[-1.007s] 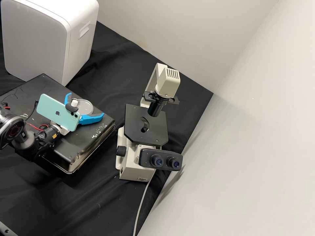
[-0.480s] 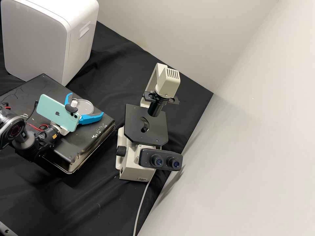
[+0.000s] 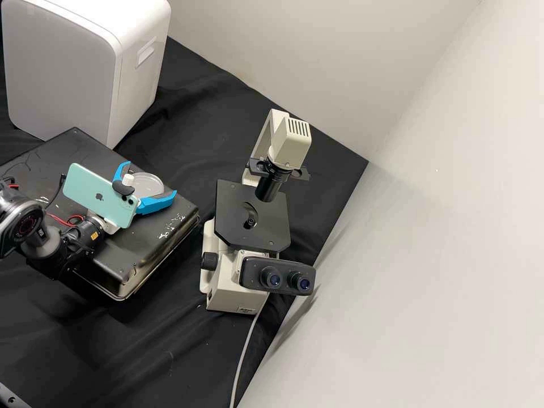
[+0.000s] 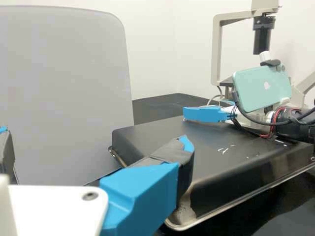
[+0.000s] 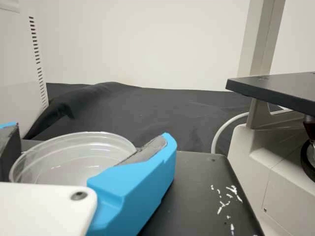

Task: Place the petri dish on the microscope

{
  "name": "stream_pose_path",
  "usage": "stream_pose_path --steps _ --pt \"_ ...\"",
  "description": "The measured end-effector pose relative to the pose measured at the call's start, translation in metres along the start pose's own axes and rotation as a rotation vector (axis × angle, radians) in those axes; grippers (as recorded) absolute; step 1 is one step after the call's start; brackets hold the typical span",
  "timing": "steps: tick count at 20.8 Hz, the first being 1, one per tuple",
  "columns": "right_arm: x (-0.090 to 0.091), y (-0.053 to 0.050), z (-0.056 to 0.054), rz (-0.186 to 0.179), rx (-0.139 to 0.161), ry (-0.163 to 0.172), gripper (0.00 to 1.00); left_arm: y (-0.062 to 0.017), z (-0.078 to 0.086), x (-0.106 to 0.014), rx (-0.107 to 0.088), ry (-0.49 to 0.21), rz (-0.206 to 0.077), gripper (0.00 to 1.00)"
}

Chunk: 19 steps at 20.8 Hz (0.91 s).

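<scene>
Black cloth covers the bench [image 3: 187,124], which stands against a plain white wall. On it the petri dish [image 3: 143,181] rests flat on a black tray [image 3: 153,226], just beside the microscope [image 3: 238,283]. The right gripper [image 5: 91,142] is clenched on the dish, one blue finger on each side of its rim, and the dish has not been lifted. The left gripper [image 4: 93,137] is released and holds nothing, low at the tray's far end. Step in hand, as judged: secure and lift. Apply only light pressure, since the thin clear wall is likely to slip or flex. Raise the dish level and clear of the tray edge. Carry it across to the stage [image 3: 272,226] and pass below the condenser tube [image 3: 267,186]. Centre it over the stage opening [image 3: 249,218] before release.
</scene>
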Motion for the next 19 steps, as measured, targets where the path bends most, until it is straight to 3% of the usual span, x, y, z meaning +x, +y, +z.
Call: stream_pose_path --steps 12,16,19 --pt "0.0 0.0 0.0 0.0 0.0 0.0 0.0 0.0 0.0 0.0 0.0 0.0 0.0 1.0" --pt "0.0 0.0 0.0 0.0 0.0 0.0 0.0 0.0017 -0.0017 -0.001 -0.021 -0.002 0.009 1.0" --pt "0.0 0.0 0.0 0.0 0.0 0.0 0.0 0.0018 -0.0019 -0.001 -0.02 -0.001 0.011 1.0"
